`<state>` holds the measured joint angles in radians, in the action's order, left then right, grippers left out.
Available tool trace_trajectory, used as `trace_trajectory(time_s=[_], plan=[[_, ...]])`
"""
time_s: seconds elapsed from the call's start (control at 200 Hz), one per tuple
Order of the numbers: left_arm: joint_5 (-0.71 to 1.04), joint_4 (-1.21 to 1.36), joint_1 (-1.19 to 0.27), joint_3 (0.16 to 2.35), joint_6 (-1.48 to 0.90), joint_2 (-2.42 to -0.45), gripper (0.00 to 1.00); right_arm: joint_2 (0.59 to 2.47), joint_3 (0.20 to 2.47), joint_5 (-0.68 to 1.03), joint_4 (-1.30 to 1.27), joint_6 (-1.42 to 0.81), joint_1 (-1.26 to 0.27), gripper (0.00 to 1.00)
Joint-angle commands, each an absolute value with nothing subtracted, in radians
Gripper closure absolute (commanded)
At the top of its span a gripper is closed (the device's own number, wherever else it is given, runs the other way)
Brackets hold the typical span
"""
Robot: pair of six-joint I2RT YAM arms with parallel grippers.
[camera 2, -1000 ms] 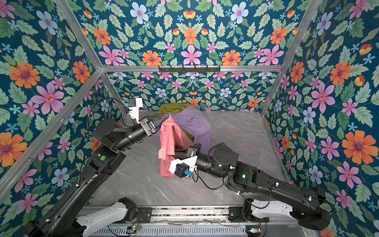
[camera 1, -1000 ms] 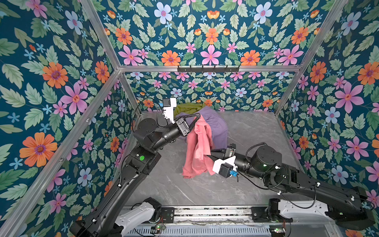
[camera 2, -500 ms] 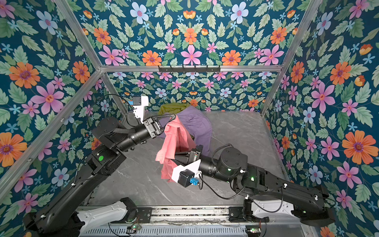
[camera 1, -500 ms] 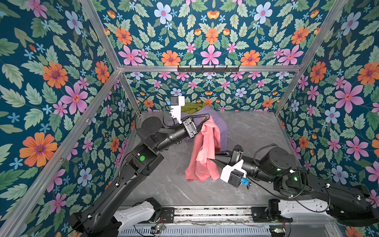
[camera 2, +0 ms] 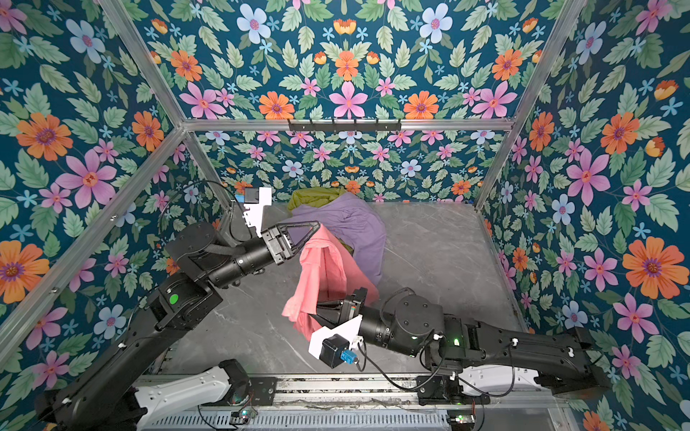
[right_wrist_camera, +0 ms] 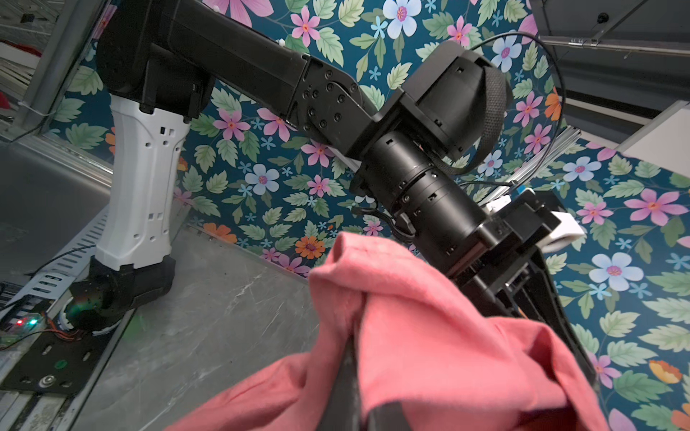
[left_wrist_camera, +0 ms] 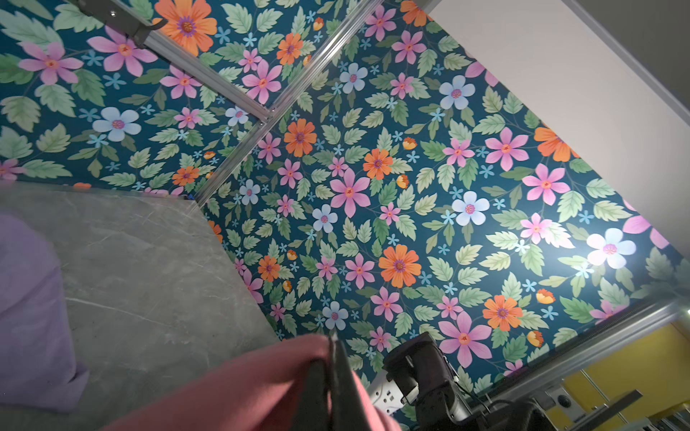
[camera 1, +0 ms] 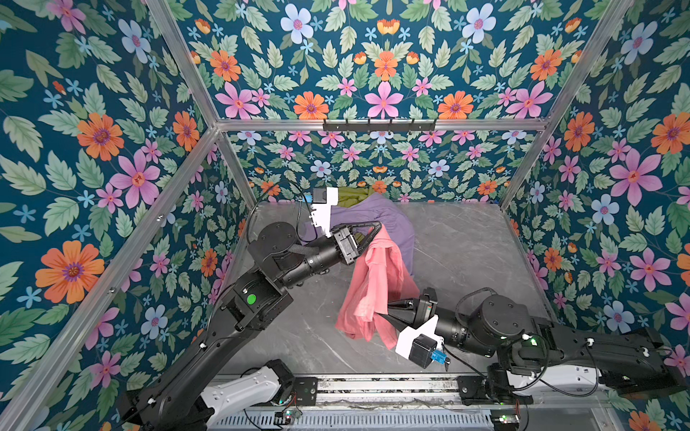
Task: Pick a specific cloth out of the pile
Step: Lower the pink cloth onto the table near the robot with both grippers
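**Two pincers lifted the pink cloth off the pile**

Top views: In both top views two black robot arms worked over a grey marbled desk [camera 1: 466, 253] inside a booth with flowered walls. The left pincer [camera 1: 376, 228] was pressed together on the upper edge of the salmon-pink cloth [camera 1: 377, 283], holding it up in the air. The right pincer [camera 1: 386, 311], reaching in from the near right, was also pressed together on the cloth, lower down, so the fabric hung draped between the two grips with its lower folds near or touching the desk; which could not be told. Behind it, against the back wall, the pile [camera 2: 347, 224] remained: a large lilac cloth [camera 2: 358, 227] with an olive-green cloth [camera 2: 313, 197] at its far edge. The pink cloth partly overlapped the lilac one in view; whether they touched could not be told.

Left wrist view: The closed fingertips [left_wrist_camera: 334, 358] pinched a fold of pink fabric, with lilac cloth and bare desk to one side and the flowered wall beyond.

Right wrist view: The dark fingers [right_wrist_camera: 347, 373] were shut on bunched pink fabric, with the left arm just behind.

Judged from this, the step in hand was carrying the chosen cloth clear of the pile. The next move would likely call for lowering it onto the desk and letting go, watching that the trailing folds did not drag the lilac cloth along.
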<state>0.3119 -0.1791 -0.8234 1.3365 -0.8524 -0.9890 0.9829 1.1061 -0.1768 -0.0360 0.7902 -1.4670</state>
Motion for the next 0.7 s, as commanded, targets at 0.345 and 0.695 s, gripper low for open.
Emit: trace_trajectory(time_s=[0.345, 0.695], plan=[[0.102, -0.426, -0.822, 1.242, -0.788, -0.878, 1.0, 1.003, 0.883, -0.272, -0.325, 0.376, -1.452, 1.0], [0.135, -0.617, -0.822, 1.219, -0.746, -0.983, 1.0, 0.892, 0.685, -0.336, -0.324, 0.016, -1.297, 1.0]])
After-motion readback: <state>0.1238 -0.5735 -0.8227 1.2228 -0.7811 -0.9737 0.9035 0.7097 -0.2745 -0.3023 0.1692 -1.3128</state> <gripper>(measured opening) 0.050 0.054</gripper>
